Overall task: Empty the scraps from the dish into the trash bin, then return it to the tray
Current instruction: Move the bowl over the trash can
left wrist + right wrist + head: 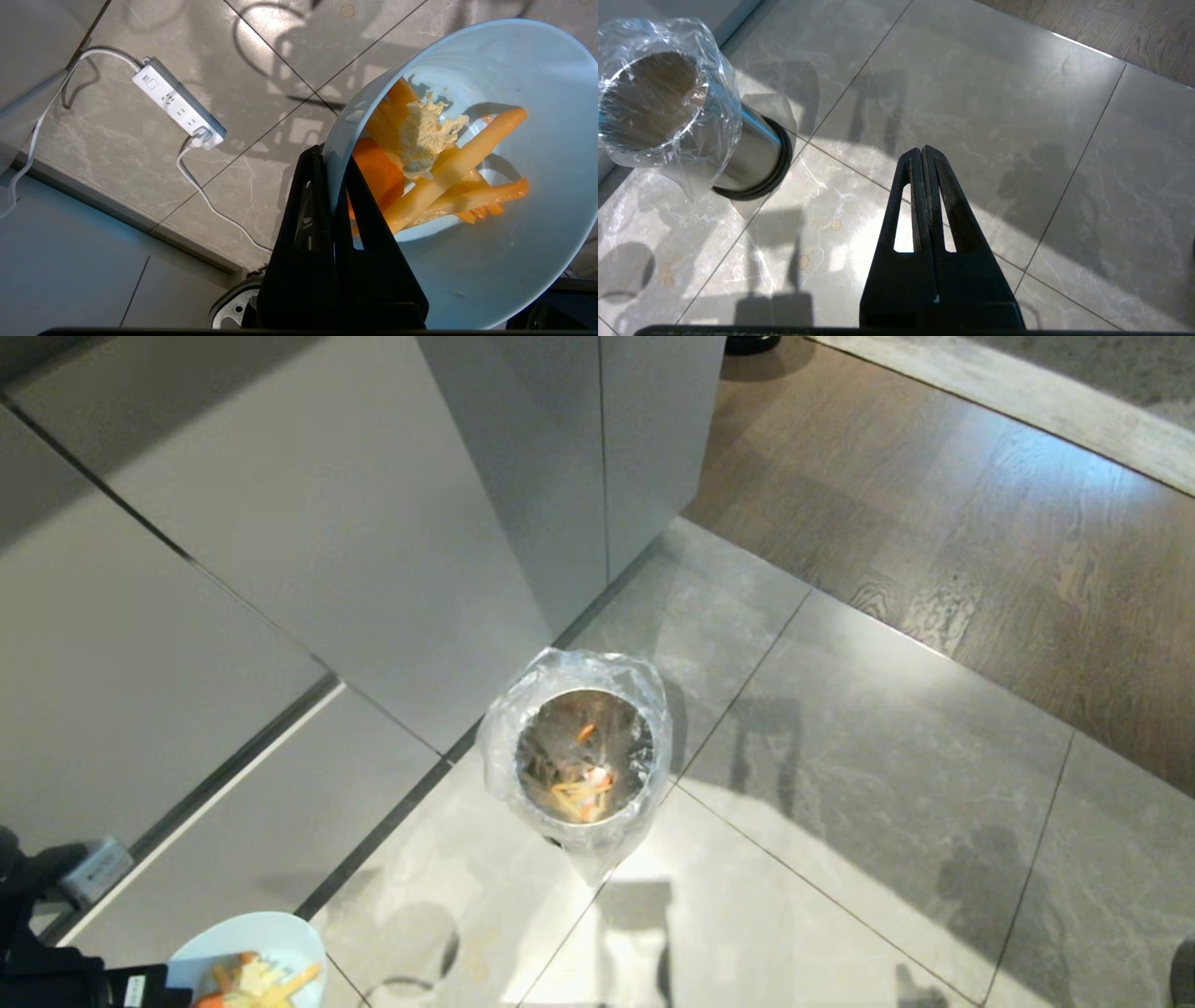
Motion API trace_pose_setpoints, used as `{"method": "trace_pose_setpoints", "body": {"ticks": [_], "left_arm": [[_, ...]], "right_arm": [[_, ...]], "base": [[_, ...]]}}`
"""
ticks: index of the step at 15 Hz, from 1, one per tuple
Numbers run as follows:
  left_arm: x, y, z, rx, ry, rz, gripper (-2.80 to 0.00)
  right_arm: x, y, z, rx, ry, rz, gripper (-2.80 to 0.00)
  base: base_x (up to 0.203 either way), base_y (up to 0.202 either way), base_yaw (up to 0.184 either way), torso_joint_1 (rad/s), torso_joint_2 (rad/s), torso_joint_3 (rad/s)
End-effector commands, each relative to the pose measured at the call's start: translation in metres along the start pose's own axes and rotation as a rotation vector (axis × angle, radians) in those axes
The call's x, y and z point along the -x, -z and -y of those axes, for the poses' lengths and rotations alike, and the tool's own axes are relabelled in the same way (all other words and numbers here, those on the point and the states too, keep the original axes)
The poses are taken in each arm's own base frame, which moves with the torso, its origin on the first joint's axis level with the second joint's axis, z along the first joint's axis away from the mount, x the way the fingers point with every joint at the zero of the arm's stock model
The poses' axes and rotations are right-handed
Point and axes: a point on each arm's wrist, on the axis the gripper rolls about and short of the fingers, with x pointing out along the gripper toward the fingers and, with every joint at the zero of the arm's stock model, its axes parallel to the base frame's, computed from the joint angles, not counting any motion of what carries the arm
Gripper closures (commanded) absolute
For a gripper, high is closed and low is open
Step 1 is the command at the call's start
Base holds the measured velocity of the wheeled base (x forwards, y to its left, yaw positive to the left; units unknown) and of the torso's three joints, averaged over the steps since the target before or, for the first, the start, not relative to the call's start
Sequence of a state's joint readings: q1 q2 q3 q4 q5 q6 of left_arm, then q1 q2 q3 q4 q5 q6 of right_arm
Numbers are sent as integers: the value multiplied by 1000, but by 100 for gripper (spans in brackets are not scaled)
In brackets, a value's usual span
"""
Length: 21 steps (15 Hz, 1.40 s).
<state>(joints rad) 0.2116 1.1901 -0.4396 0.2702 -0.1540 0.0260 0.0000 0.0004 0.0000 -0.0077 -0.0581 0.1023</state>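
Dish (250, 947) at 7 o'clock in the head view, low by the frame's edge, pinched at its rim by the left gripper (332, 163), jaws clamped on the pale-blue wall. Scraps (444, 168) inside the bowl: orange and yellow strips with a pale crumbly lump, piled against the gripped side. Trash bin (583, 761) standing on the grey floor tiles at centre, toward 1 o'clock from the dish and well apart from it, clear bag over its rim, some orange bits already at its bottom. Right gripper (923, 154) hanging idle above bare tile, jaws pressed together on nothing, bin at 10 o'clock in its own view. White power strip (177, 108) lying on the floor. Tray nowhere in sight. Judged barely begun: bowl lifted and carried near, not yet over the bin. Left: tipping out, then the return.
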Motion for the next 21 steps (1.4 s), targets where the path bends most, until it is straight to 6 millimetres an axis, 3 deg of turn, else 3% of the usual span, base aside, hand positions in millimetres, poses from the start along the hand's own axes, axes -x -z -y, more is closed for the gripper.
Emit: {"method": "trace_pose_setpoints", "body": {"ticks": [1,13,15,21], "left_arm": [[3,-1,1,-9,6,18,0],[24,-28,35,-207,138,145,0],[24,-28,42,-252,169,148,0],[10,-57,69,-352,237,258,0]], "right_arm": [[0,0,0,0,0,-1,0],[0,0,0,0,0,-1,0],[0,0,0,0,0,-1,0],[0,0,0,0,0,0,0]], "base": [[0,0,0,3,4,-64],[0,0,0,0,0,-3],[0,0,0,0,0,0],[0,0,0,0,0,0]]}}
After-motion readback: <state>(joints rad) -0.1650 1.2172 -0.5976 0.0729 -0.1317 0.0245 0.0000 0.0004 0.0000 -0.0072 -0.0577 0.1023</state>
